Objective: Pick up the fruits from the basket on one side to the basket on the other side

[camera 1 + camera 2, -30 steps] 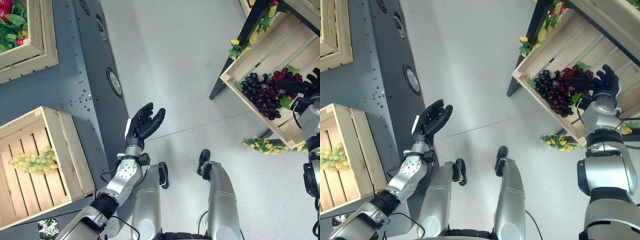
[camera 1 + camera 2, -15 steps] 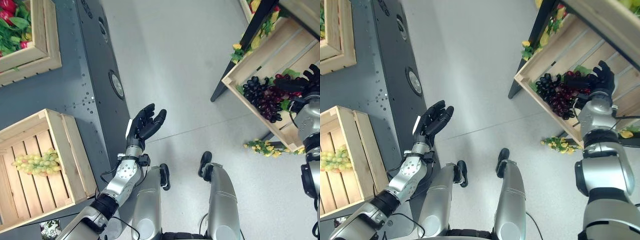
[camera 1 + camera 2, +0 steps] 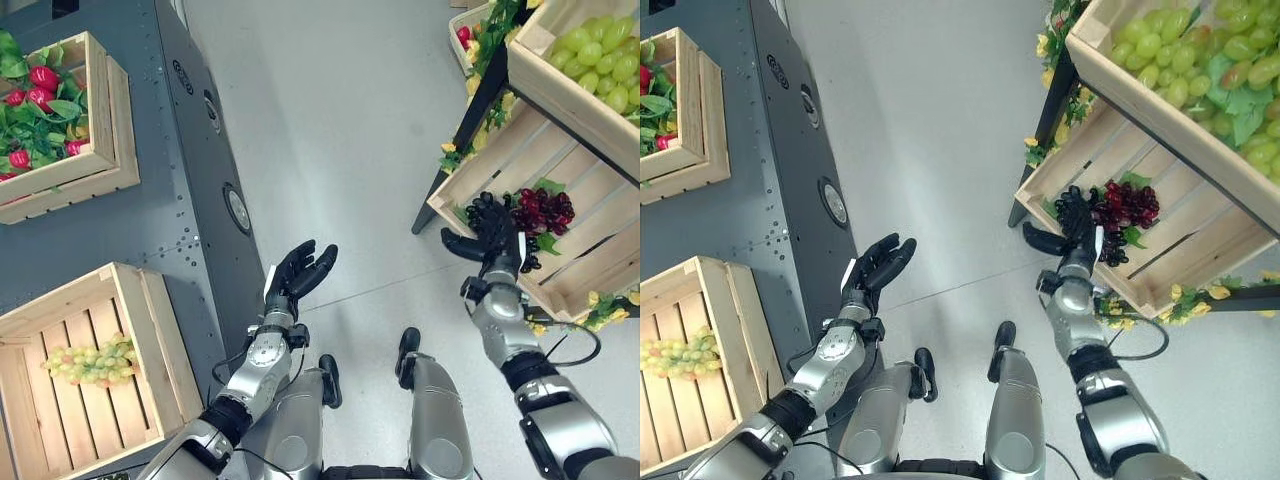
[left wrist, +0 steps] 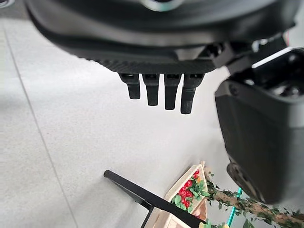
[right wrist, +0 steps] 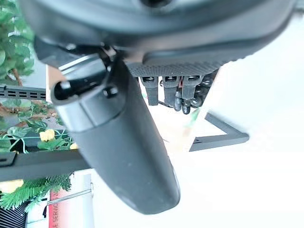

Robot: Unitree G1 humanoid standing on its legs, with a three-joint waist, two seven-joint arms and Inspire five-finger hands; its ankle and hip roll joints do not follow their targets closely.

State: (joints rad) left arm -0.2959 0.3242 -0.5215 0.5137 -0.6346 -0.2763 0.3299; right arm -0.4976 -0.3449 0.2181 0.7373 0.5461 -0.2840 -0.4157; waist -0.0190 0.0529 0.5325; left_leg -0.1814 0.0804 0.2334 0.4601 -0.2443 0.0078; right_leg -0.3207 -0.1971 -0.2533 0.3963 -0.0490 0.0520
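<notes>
Dark purple and red grapes lie in a slatted wooden crate on the right — the right robot hand is over the bunch, thumb spread, its grip impossible to tell. Left robot hand hangs open over grey floor; green grapes rest in the left wooden crate.

The floor is evenly and brightly lit; glare washes it white past the right hand, which is blurred close up.
</notes>
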